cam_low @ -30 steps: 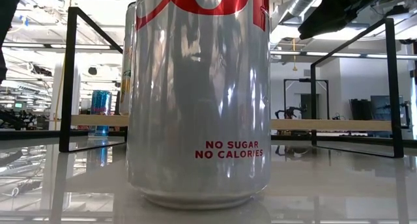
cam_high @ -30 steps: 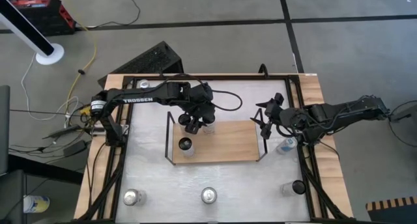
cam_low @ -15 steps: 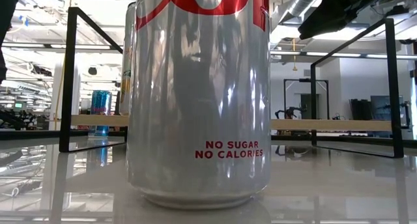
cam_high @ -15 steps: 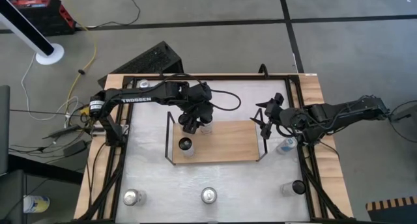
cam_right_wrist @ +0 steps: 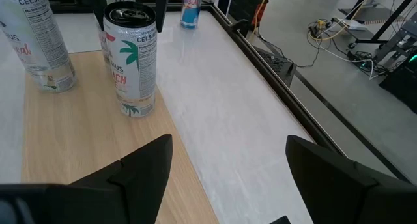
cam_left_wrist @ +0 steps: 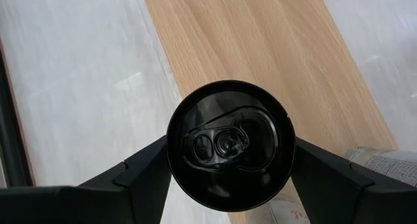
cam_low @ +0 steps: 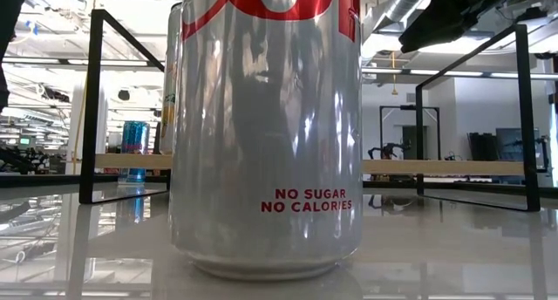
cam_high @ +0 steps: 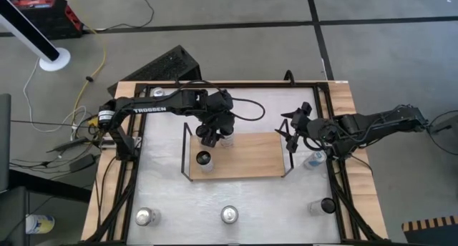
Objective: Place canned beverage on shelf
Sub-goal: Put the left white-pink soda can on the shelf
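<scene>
A white can with a palm print and a dark top point(cam_right_wrist: 130, 61) stands on the shelf point(cam_high: 250, 156), a light-wood board in a black wire frame, at the board's far edge near its left end. My left gripper point(cam_left_wrist: 229, 185) points down over the can's dark top point(cam_left_wrist: 228, 146) and is shut on the can; it also shows in the high view point(cam_high: 217, 136). A second can, marked CELSIUS point(cam_right_wrist: 39, 48), stands on the shelf's near left part point(cam_high: 204, 159). My right gripper point(cam_right_wrist: 228, 178) is open and empty by the shelf's right end rail point(cam_high: 290, 135). My left gripper pinches the white can between its two fingers point(cam_left_wrist: 140, 175), one on each side of the can's body just below the top rim point(cam_left_wrist: 171, 152). The fingers come from above, pointing down. The can stands upright with its bottom point(cam_right_wrist: 137, 110) on the board.
Three cans stand along the table's near edge point(cam_high: 147, 216) point(cam_high: 229, 214) point(cam_high: 325, 204); the middle one, silver point(cam_low: 266, 134), fills the low view. A blue can point(cam_high: 157, 92) stands at the far left. Another can point(cam_high: 313, 159) stands under my right arm.
</scene>
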Robot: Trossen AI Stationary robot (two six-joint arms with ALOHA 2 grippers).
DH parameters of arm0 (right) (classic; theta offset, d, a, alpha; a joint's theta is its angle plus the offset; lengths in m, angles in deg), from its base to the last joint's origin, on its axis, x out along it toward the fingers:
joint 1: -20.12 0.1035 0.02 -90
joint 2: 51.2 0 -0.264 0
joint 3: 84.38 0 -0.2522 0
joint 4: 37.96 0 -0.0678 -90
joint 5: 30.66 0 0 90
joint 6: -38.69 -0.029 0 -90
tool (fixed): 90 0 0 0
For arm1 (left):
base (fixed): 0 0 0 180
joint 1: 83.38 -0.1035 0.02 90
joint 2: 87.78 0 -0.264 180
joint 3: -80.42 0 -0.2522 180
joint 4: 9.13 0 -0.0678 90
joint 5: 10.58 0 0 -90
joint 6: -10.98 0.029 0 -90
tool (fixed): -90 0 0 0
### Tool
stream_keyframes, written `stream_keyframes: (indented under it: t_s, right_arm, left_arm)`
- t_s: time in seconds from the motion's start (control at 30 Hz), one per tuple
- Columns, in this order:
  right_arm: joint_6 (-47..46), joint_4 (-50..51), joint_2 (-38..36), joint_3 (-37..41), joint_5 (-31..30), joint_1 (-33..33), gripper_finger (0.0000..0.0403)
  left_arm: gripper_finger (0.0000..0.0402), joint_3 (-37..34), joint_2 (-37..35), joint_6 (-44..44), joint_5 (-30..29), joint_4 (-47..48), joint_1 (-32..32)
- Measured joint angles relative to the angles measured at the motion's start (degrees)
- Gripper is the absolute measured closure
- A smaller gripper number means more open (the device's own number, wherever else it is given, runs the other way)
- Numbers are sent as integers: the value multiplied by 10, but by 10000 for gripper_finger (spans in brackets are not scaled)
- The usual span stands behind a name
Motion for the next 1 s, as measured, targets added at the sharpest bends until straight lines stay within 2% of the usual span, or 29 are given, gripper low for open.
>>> stream_keyframes:
  t_s: [1.0]
  right_arm:
    - [0, 0, 0, 0, 0, 0, 78]
  left_arm:
    - [138, 0, -2, -6, -18, 16, 11]
